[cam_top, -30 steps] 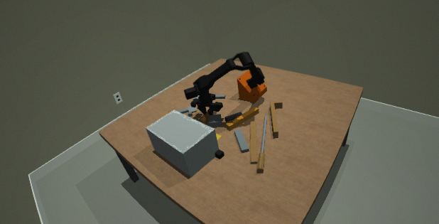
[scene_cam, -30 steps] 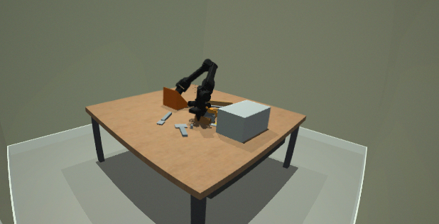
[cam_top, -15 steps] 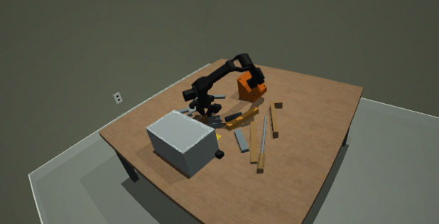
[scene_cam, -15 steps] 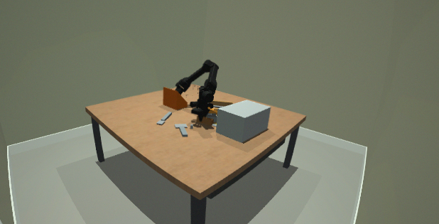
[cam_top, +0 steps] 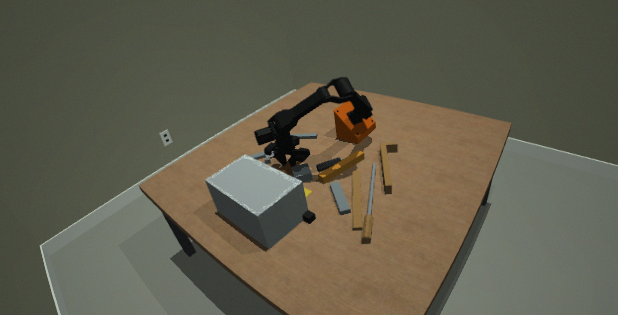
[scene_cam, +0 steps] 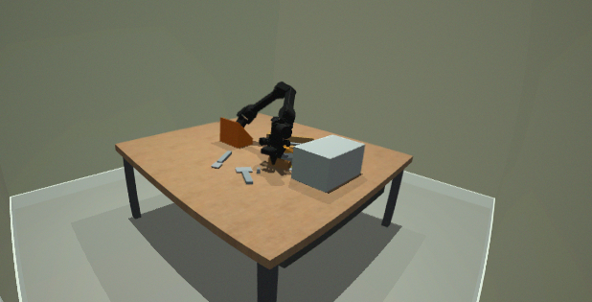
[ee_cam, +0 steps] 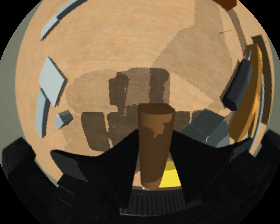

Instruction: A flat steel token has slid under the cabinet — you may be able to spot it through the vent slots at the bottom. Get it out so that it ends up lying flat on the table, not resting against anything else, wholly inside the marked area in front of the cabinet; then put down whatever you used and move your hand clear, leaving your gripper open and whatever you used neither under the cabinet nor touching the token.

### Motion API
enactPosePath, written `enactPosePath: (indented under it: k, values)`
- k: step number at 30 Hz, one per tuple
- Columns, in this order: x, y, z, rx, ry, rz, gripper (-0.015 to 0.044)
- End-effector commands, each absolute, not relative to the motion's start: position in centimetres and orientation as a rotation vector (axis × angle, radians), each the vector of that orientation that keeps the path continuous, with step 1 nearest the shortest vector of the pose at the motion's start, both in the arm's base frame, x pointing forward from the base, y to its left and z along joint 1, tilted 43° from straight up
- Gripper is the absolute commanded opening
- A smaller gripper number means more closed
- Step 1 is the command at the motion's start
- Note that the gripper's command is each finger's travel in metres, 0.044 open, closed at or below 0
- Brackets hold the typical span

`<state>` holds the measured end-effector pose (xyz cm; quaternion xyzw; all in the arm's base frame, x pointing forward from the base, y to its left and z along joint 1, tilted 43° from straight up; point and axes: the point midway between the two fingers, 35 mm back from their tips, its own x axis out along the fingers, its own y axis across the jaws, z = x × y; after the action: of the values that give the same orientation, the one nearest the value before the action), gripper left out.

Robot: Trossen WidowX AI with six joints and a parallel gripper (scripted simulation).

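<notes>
Top view: cabinet point(cam_top: 255, 184) point(scene_cam: 328, 162) was set on the table point(cam_top: 425, 237) point(scene_cam: 206, 194) point(ee_cam: 116, 45), front-left of the arm base point(cam_top: 352, 127) point(scene_cam: 232, 133). Block point(cam_top: 302, 173) point(ee_cam: 207, 127) was placed between them. Right of the cabinet, left to right: flat bar point(cam_top: 340, 198), plank point(cam_top: 357, 201), handled rod point(cam_top: 367, 229), hooked bar point(cam_top: 385, 169). Exterior view: T-piece point(scene_cam: 246, 174) was located left of the cabinet.

Top and exterior views look down from afar across one shared table; wrist view faces it closely.

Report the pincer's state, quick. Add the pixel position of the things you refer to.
Pincer point(cam_top: 287, 166) point(scene_cam: 273, 161) point(ee_cam: 152, 132): closed on a brown, tapering bar point(ee_cam: 155, 125); what the bar belongs to cannot be told.
</notes>
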<state>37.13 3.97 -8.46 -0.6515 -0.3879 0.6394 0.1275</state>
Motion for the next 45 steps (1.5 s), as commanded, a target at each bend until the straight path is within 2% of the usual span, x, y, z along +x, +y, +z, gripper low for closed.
enactPosePath:
  k: [1,45]
  values:
    - [37.7,4.3,-8.3,-1.902,-1.132,1.855,0.0]
    - [41.0,6.0,-7.3,-1.903,-1.133,1.853,0.0]
